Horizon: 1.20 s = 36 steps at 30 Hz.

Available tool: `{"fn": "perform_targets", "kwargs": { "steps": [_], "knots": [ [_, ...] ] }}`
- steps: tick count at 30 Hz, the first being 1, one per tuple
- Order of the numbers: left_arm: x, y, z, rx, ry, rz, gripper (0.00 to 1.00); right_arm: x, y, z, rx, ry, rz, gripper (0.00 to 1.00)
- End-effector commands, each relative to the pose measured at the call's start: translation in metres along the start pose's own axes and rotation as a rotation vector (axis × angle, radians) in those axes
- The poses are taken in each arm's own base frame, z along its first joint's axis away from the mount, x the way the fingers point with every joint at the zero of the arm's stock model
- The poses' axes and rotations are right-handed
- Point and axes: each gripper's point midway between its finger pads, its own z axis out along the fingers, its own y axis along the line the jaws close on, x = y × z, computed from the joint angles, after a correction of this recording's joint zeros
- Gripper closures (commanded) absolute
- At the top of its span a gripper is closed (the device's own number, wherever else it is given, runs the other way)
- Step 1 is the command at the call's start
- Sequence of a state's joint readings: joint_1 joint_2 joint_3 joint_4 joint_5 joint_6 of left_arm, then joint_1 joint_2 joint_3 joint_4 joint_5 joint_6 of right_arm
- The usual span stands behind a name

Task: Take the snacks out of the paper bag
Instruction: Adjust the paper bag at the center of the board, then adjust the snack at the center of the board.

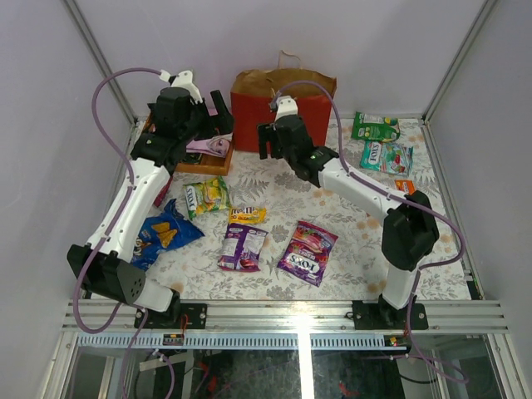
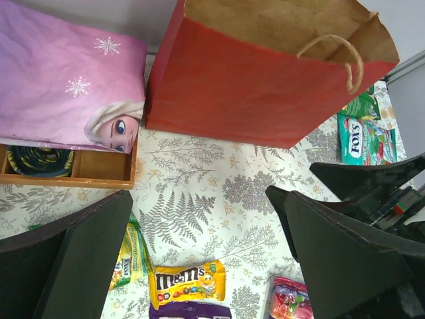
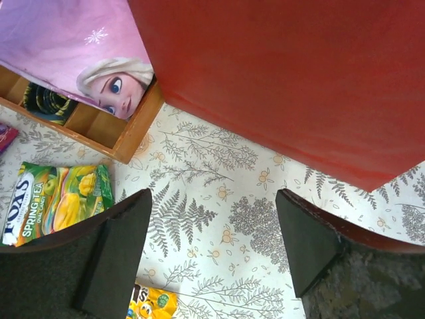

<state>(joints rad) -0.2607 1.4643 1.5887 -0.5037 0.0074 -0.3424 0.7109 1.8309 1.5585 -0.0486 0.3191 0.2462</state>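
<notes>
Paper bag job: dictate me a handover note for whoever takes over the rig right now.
Left gripper: fingers open, empty, raised near the left side of the red paper carrier bag.
Right gripper: fingers open, empty, raised in front of the bag.
The bag stands upright at the back of the table.
Done, out on the table: blue Doritos bag, yellow-green Fox's packet, yellow M&M's packet, purple packet, pink Fox's packet, green packet, teal Fox's packet, small orange packet.
Left: the bag's bottom is hidden; check inside for remaining snacks.

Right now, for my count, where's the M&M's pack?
Top view: the M&M's pack lies left of centre, beyond the purple packet, beside the yellow Fox's pack.
</notes>
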Motion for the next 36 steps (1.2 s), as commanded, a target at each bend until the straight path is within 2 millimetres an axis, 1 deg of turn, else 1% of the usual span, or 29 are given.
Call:
{"fn": "perform_targets", "kwargs": {
  "steps": [1, 2, 4, 6, 7, 9, 10, 11, 12, 13, 14, 17, 18, 19, 20, 21, 23, 26, 29, 31, 32, 33, 34, 36],
  "knots": [
    [-0.021, -0.009, -0.007, 0.043, -0.086, -0.022, 0.00, -0.077, 0.006, -0.031, -0.067, -0.160, 0.033, 0.13],
    [-0.021, -0.009, -0.008, 0.046, -0.089, -0.025, 0.00, -0.096, 0.008, -0.041, -0.088, -0.197, 0.058, 0.10],
    [-0.020, -0.010, -0.009, 0.049, -0.091, -0.031, 0.00, -0.120, 0.010, -0.060, -0.131, -0.246, 0.088, 0.08],
    [-0.016, -0.009, -0.011, 0.053, -0.093, -0.040, 0.00, -0.134, 0.010, -0.080, -0.156, -0.285, 0.108, 0.06],
    [-0.012, -0.008, -0.011, 0.055, -0.091, -0.050, 0.00, -0.140, 0.006, -0.090, -0.157, -0.303, 0.121, 0.06],
    [-0.005, -0.010, -0.011, 0.078, -0.098, -0.080, 0.00, -0.133, -0.007, -0.100, -0.145, -0.298, 0.159, 0.04],
    [0.002, -0.012, -0.010, 0.100, -0.089, -0.102, 0.00, -0.122, -0.017, -0.102, -0.135, -0.278, 0.190, 0.04],
    [0.015, -0.011, -0.010, 0.113, -0.072, -0.139, 0.00, -0.115, -0.030, -0.106, -0.125, -0.269, 0.224, 0.04],
    [0.026, -0.011, -0.009, 0.122, -0.061, -0.166, 0.00, -0.112, -0.045, -0.117, -0.118, -0.275, 0.269, 0.04],
    [0.036, -0.013, -0.010, 0.128, -0.054, -0.186, 0.00, -0.103, -0.069, -0.122, -0.083, -0.269, 0.312, 0.04],
    [0.046, -0.014, -0.012, 0.122, -0.048, -0.196, 0.00, -0.093, -0.088, -0.128, -0.053, -0.264, 0.353, 0.04],
    [0.075, -0.029, -0.018, 0.110, -0.023, -0.172, 0.00, -0.047, -0.158, -0.148, 0.111, -0.253, 0.468, 0.05],
    [0.089, -0.039, -0.021, 0.113, -0.001, -0.154, 0.00, -0.027, -0.184, -0.154, 0.184, -0.243, 0.509, 0.05],
    [0.101, -0.043, -0.023, 0.105, 0.014, -0.141, 0.00, -0.009, -0.206, -0.159, 0.240, -0.230, 0.550, 0.05],
    [0.115, -0.046, -0.024, 0.096, 0.036, -0.132, 0.00, 0.012, -0.228, -0.162, 0.286, -0.212, 0.602, 0.05],
    [0.132, -0.050, -0.025, 0.095, 0.064, -0.126, 0.00, 0.033, -0.244, -0.163, 0.315, -0.186, 0.647, 0.05],
    [0.165, -0.055, -0.025, 0.087, 0.127, -0.116, 0.00, 0.073, -0.264, -0.162, 0.346, -0.127, 0.733, 0.05],
    [0.219, -0.053, -0.027, 0.043, 0.228, -0.087, 0.00, 0.131, -0.283, -0.159, 0.428, -0.031, 0.837, 0.01],
    [0.261, -0.049, -0.035, 0.012, 0.312, -0.068, 0.00, 0.164, -0.299, -0.161, 0.546, -0.010, 0.898, 0.01],
    [0.280, -0.045, -0.043, -0.011, 0.344, -0.053, 0.00, 0.174, -0.304, -0.159, 0.576, -0.008, 0.901, 0.01],
    [0.287, -0.043, -0.046, -0.019, 0.356, -0.049, 0.00, 0.180, -0.305, -0.155, 0.584, 0.005, 0.904, 0.01],
    [0.293, -0.042, -0.049, -0.026, 0.364, -0.044, 0.00, 0.182, -0.306, -0.152, 0.582, 0.003, 0.909, 0.01],
    [0.299, -0.037, -0.051, -0.038, 0.374, -0.040, 0.00, 0.191, -0.305, -0.147, 0.582, 0.032, 0.916, 0.01],
    [0.307, -0.029, -0.052, -0.065, 0.387, -0.031, 0.00, 0.201, -0.303, -0.140, 0.574, 0.071, 0.930, 0.00]
  ]
}}
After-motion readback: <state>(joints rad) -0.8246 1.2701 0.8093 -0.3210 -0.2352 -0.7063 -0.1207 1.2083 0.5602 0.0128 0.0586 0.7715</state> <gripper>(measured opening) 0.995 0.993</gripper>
